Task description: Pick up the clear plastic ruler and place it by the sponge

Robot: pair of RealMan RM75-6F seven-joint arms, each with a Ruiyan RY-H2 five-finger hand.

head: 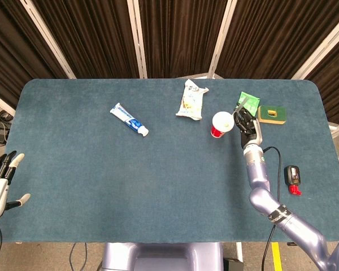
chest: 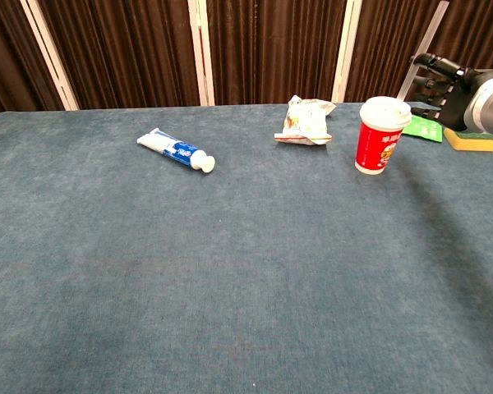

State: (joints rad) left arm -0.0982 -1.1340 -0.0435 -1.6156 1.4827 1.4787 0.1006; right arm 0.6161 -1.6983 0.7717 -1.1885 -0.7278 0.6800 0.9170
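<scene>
Ruler [head: 242,105], clear and thin, juts from the right hand [head: 246,121], pinched between its fingers just beside the red cup [head: 220,123], short of the sponge [head: 272,114]. Light, stiff and probably slippery, it suits an edge grip. Its outline is faint; the left hand [head: 0,182], well apart, hangs with fingers apart.

On the blue tabletop [head: 101,169], the right hand [head: 246,123] holds the clear plastic ruler [head: 241,104] between the red cup [head: 220,124] and the sponge [head: 272,114], above a green packet [head: 251,100], while a toothpaste tube [head: 129,119], a snack bag [head: 191,99] and the left hand [head: 1,183] lie well apart.
</scene>
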